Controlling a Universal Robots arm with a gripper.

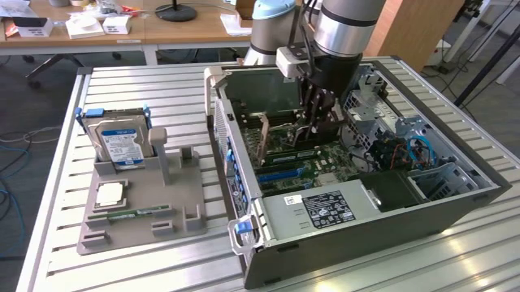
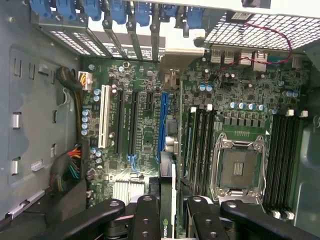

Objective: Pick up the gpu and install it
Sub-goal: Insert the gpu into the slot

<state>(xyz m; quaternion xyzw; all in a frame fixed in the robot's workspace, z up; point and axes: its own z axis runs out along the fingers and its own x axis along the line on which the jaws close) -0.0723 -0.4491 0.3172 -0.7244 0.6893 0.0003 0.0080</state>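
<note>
Arm is reaching down into the open computer case [image 1: 366, 243], upper middle of the exterior view. On the wrist view I see the gripper [image 2: 174, 207] with its black fingers [image 2: 147, 217] clenched on the gpu [image 2: 165, 227]. The card stands on edge between them, with a green logo on its dark face. The gpu runs in line with the long blue slot [image 2: 162, 120] on the motherboard [image 2: 145, 135], right over it. I can't tell whether its edge is touching the slot or seated in it. The empty CPU socket [image 2: 239, 167] sits beside it, with black memory slots on either side of the socket.

In the exterior view the gripper [image 1: 318, 118] is low inside the case, above the board. On the exterior view's left, a grey holder tray [image 1: 146, 201] lies on the slatted metal surface [image 1: 146, 85], well apart from the case opening. A hard drive [image 1: 120, 143] with a blue-white label stands upright at the tray's back. A square chip [image 1: 109, 194] and a green memory stick [image 1: 134, 214] lie flat nearer the front.
</note>
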